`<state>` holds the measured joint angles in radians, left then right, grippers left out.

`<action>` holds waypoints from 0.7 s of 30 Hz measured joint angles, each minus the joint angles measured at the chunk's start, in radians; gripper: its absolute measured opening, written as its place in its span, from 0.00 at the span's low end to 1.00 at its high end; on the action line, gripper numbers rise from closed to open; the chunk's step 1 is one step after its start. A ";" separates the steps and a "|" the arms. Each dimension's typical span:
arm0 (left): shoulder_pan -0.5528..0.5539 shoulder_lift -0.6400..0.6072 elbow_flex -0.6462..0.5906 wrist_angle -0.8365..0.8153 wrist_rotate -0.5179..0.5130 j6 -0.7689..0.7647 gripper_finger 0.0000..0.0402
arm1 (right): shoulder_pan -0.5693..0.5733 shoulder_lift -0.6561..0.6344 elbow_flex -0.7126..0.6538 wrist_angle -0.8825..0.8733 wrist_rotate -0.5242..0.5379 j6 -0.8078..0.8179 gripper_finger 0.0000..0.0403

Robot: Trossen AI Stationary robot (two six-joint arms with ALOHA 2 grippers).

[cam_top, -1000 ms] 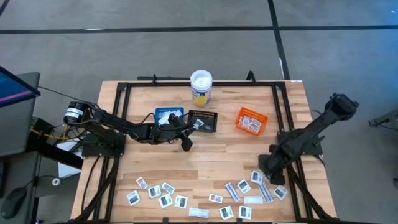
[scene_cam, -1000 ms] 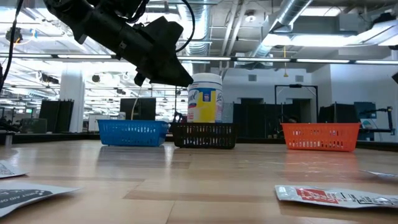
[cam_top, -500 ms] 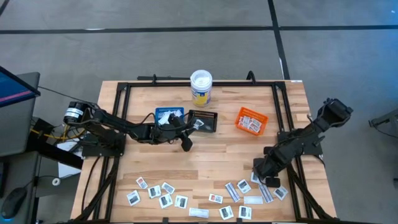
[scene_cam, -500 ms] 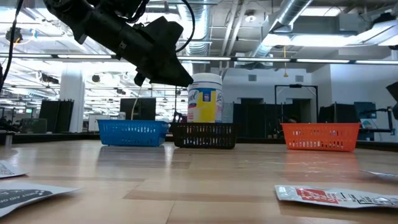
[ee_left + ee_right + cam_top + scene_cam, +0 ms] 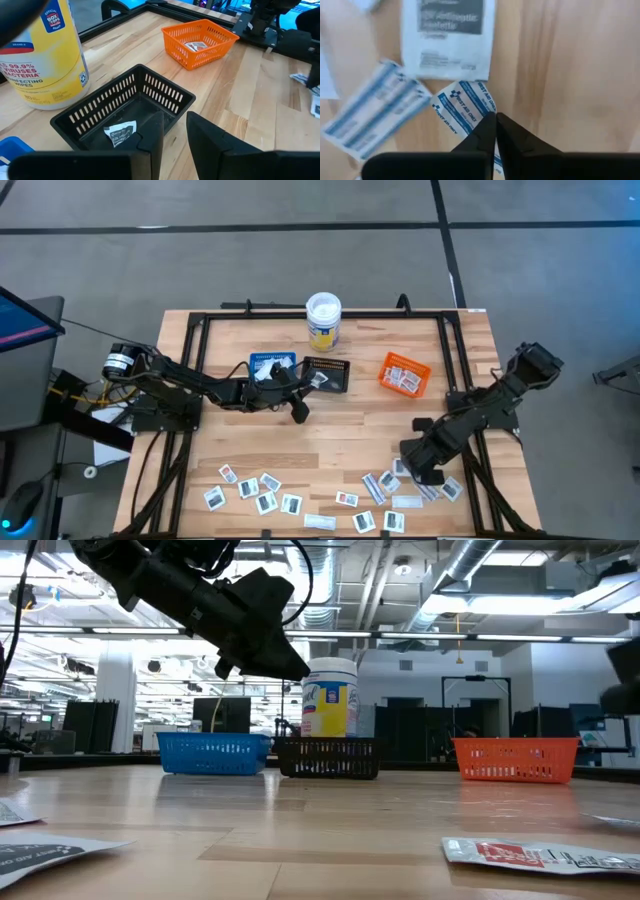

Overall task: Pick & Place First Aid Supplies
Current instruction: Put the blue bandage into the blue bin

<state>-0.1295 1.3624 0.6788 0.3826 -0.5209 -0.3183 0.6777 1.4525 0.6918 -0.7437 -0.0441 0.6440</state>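
First aid supplies (image 5: 262, 488) are lying scattered flat along the desk's (image 5: 340, 430) near edge, well apart from the yellow-labelled tub (image 5: 323, 321) that is standing at the far edge. Three small trays are sitting in a row just in front of that tub: a blue tray (image 5: 271, 366) whose contents are showing only as white specks, a black tray (image 5: 125, 112) holding one squarish white packet with dark print (image 5: 120, 133), and an orange tray (image 5: 404, 374) holding red-marked white packets.

The left claw (image 5: 172, 131) is hanging just beside the black tray, its fingers standing slightly apart with nothing between them. The right claw (image 5: 494, 131) is reaching down among the supplies at the corner of the desk farthest from the tub, its fingers pressed together, their tips lying over a narrow white-and-blue strip (image 5: 465, 109); whether they are pinching it cannot be told.

Beside that strip are lying a second, blurred blue-striped strip (image 5: 375, 111) and a squarish white packet with a dark label (image 5: 448, 37).
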 joint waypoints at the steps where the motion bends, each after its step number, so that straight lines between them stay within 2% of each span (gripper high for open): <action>1: 0.000 0.000 0.000 0.000 0.000 0.000 0.21 | -0.002 -0.008 0.014 -0.009 0.017 -0.020 0.01; 6: 0.000 0.000 -0.002 0.000 0.000 0.000 0.21 | -0.031 -0.050 0.096 -0.019 0.129 -0.148 0.01; 8: 0.000 0.000 -0.002 0.000 0.000 -0.006 0.21 | -0.051 -0.063 0.121 -0.014 0.209 -0.212 0.00; 10: 0.000 0.000 -0.002 0.002 0.000 -0.021 0.21 | -0.073 -0.078 0.127 0.022 0.338 -0.288 0.00; 15: 0.000 0.000 -0.002 0.009 0.030 -0.030 0.21 | -0.157 -0.076 0.127 0.262 0.757 -0.505 0.00; 17: 0.000 0.000 -0.002 0.018 0.063 -0.030 0.21 | -0.201 -0.056 0.127 0.406 0.886 -0.570 0.00; 19: 0.000 0.000 -0.002 0.032 0.088 -0.030 0.21 | -0.253 -0.034 0.127 0.553 0.935 -0.627 0.01; 21: 0.000 0.000 -0.002 0.041 0.096 -0.030 0.21 | -0.308 -0.009 0.128 0.683 0.911 -0.673 0.01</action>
<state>-0.1299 1.3624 0.6765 0.4233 -0.4248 -0.3485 0.3695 1.4432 0.8196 -0.0603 0.8674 -0.0287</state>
